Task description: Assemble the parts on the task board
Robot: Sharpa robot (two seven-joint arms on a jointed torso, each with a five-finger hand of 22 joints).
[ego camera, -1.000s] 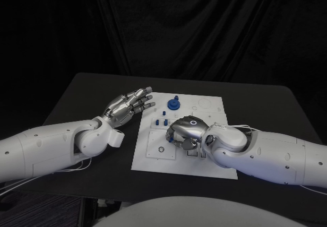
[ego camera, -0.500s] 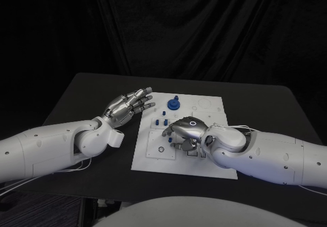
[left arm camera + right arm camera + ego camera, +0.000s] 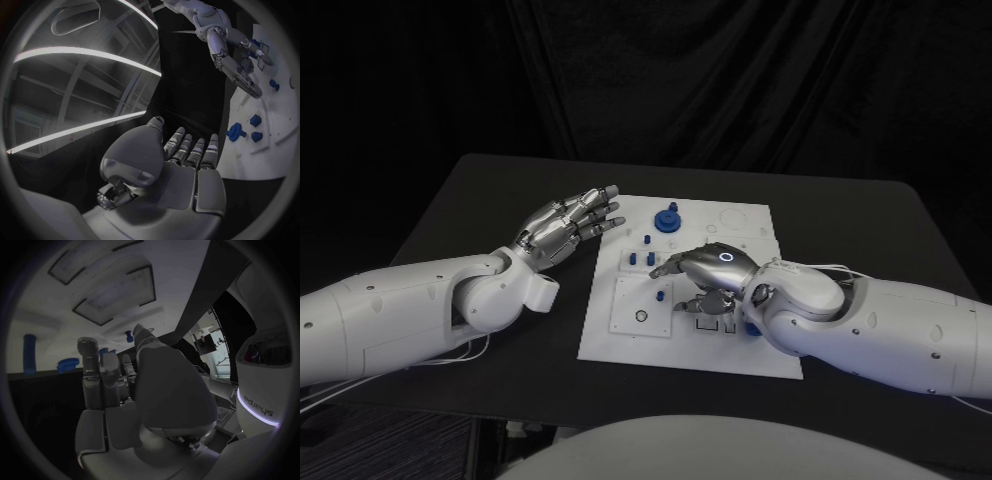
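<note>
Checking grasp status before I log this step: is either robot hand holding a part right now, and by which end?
The left robot hand holds nothing, its fingers spread beside the task board. The right robot hand curls down over the board; whether it grips a part cannot be told.

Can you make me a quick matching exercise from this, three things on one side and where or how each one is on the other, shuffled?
Things:
1. left hand
2. right hand
3. round blue part

Places or states:
A. stands at the far end of the task board
B. fingers spread, off the board's left edge
C. curled down over the middle of the board

Pairs: 1-B, 2-C, 3-A
</note>
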